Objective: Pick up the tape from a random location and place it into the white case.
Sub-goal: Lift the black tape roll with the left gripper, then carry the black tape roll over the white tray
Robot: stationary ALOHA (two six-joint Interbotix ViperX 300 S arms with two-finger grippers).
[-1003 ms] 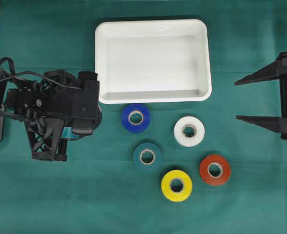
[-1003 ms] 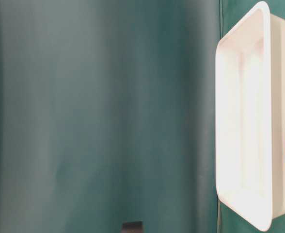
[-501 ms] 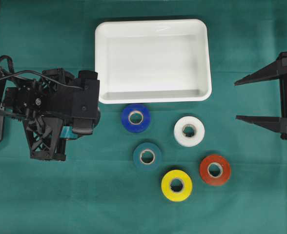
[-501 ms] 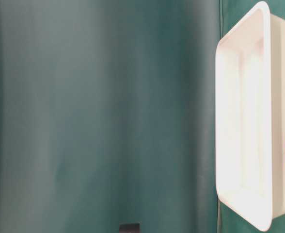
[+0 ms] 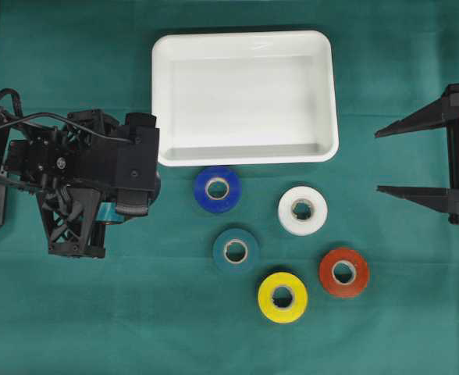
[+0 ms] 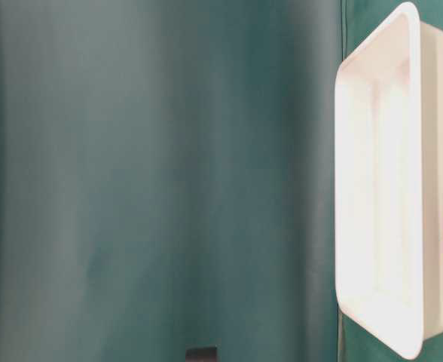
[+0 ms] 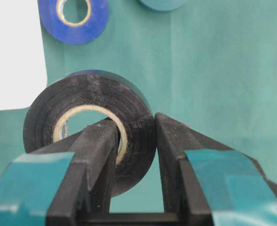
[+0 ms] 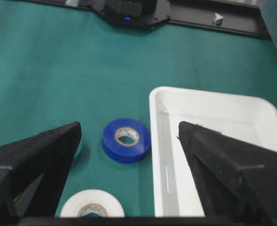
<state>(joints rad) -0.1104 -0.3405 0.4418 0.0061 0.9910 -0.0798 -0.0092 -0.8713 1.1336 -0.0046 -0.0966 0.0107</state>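
Note:
A black tape roll (image 7: 82, 101) is held by my left gripper (image 7: 136, 120), which is shut on the roll's wall with one finger through the core and one outside. In the overhead view the left gripper (image 5: 140, 195) sits just left of the white case's near-left corner, and the arm hides the roll. The white case (image 5: 161, 94) lies empty at the back middle, and its corner shows at the left in the left wrist view (image 7: 11, 56). My right gripper (image 5: 379, 160) hangs open at the right edge, holding nothing.
Several loose rolls lie in front of the case: blue (image 5: 217, 188), white (image 5: 302, 210), teal (image 5: 235, 250), yellow (image 5: 282, 297) and red (image 5: 343, 272). The blue roll lies nearest the case's front rim. Green cloth covers the table.
The left arm edged slightly to the left a second ago and has held still since. The right arm and the loose rolls have not moved.

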